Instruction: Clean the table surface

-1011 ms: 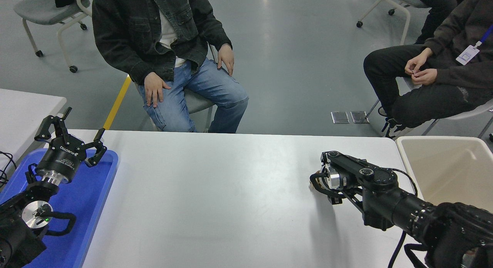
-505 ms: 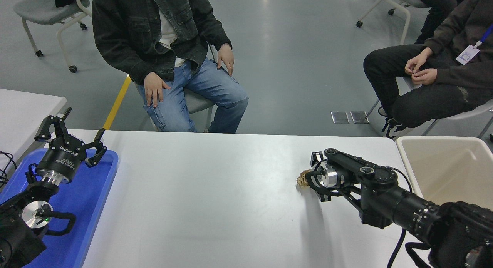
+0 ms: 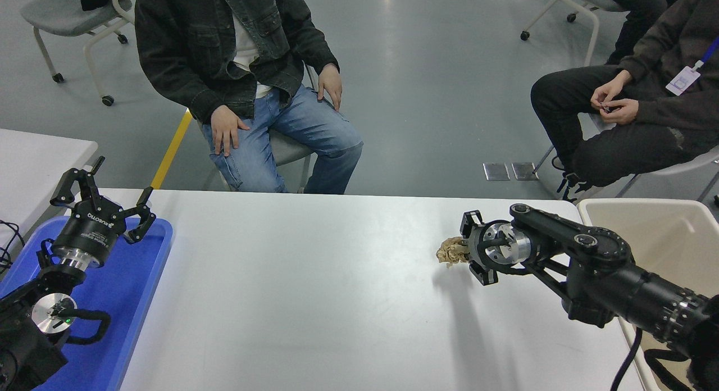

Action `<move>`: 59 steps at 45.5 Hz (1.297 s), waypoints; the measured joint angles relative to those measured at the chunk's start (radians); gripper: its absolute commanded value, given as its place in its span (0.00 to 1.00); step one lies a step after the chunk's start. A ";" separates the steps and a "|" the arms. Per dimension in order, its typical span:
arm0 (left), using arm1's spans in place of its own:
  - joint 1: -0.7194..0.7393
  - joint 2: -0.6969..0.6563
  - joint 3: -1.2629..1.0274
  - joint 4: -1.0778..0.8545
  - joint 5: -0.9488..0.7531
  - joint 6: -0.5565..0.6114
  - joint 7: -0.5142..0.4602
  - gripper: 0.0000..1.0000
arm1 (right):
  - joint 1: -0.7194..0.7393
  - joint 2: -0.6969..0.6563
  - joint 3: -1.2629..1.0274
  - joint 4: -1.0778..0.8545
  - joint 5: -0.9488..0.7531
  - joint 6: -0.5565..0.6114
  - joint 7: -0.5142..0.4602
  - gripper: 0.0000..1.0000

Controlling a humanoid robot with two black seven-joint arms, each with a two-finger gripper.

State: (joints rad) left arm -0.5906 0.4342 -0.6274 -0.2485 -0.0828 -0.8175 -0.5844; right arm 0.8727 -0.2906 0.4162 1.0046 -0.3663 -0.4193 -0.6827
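Note:
The white table surface [image 3: 314, 290] fills the lower middle of the head view. My right gripper [image 3: 459, 249] is shut on a crumpled brown paper wad [image 3: 451, 250] and holds it above the table's right part, its shadow on the tabletop below. My left gripper [image 3: 104, 197] is parked open over the blue tray at the lower left.
A blue plastic tray [image 3: 135, 290] lies at the table's left end. A beige bin [image 3: 657, 250] stands past the table's right edge. One person sits at the far side, another sits at the upper right. A second white table [image 3: 33, 160] is at the left.
My right gripper has lifted off the table with the brown paper wad and moved up and to the right, toward the beige bin. The left arm has not moved.

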 measured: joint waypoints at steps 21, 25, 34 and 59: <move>0.000 0.000 0.000 0.000 0.000 0.000 0.000 1.00 | 0.013 -0.220 0.026 0.233 -0.002 -0.013 -0.086 0.00; 0.000 0.000 0.000 0.000 0.000 0.000 0.000 1.00 | 0.014 -0.269 0.033 0.271 -0.002 -0.018 -0.102 0.00; 0.000 0.000 0.000 0.000 0.000 0.000 0.000 1.00 | 0.023 -0.372 0.052 0.342 0.001 -0.023 -0.136 0.00; 0.000 0.000 0.000 0.000 0.000 0.000 0.000 1.00 | 0.061 -0.604 0.109 0.479 0.030 -0.013 -0.185 0.00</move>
State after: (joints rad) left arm -0.5906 0.4341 -0.6274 -0.2485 -0.0828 -0.8176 -0.5844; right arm 0.9335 -0.8951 0.5256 1.4832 -0.3358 -0.4319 -0.8675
